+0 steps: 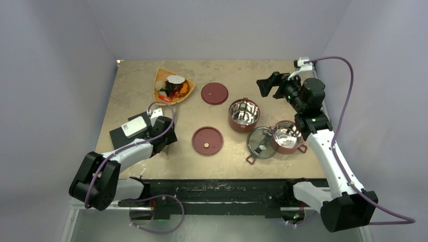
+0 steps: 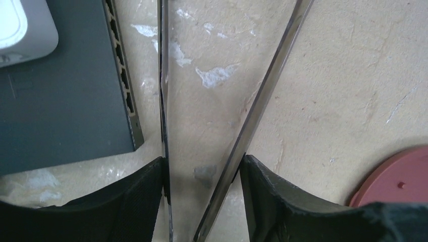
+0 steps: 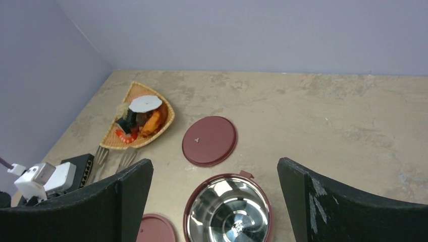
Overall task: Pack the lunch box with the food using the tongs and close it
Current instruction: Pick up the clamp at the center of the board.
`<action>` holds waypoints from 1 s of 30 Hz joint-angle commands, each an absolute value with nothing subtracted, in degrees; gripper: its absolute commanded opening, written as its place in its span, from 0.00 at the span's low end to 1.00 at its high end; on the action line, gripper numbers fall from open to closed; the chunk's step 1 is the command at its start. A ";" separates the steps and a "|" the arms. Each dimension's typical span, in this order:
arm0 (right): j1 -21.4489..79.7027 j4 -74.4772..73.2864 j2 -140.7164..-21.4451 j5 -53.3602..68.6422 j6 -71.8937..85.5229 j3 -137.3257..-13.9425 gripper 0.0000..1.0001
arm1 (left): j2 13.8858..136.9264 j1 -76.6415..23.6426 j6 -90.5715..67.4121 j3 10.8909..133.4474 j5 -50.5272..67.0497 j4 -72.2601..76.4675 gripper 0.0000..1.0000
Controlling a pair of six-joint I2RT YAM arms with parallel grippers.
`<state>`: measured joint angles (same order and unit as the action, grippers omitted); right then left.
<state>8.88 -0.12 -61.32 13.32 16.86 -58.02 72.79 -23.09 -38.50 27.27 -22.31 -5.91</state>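
Left wrist view: left fingers [image 2: 126,201] clamp the 2 arms of the tongs [image 2: 262,91]; right fingers [image 3: 101,196] stand wide apart.

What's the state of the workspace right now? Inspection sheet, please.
Surface: tan table, scuffed white patches.
Job's things: food heaped in tray; far bowl and right bowl empty; clear lid leaning on right bowl; far disc lid, near disc lid flat; tongs in left pincer.
Clutter: black box carrying white device.
Grippers: left pincer pressed on both tongs arms; right pincer open, empty, above far bowl.
Cables: purple cables along both arms.
Surroundings: plain pale walls; nothing else seen.
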 commanded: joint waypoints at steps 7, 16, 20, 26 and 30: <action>8.88 -1.51 -58.25 14.04 17.67 -55.37 0.97 | 77.43 -21.71 -34.78 30.29 -15.21 -7.28 0.46; 8.88 -2.97 -57.33 13.80 17.23 -54.77 0.97 | 65.85 -21.71 -34.04 36.02 -15.57 -17.58 0.40; 8.88 -2.77 -57.05 13.65 17.14 -53.68 0.97 | 62.71 -21.71 -33.92 39.11 -15.73 -22.02 0.39; 8.88 -2.58 -56.96 13.67 16.90 -52.78 0.97 | 59.07 -21.71 -32.17 44.17 -16.22 -28.41 0.38; 8.88 -2.72 -56.69 13.71 16.96 -52.45 0.97 | 57.39 -21.71 -30.68 47.44 -15.63 -30.98 0.38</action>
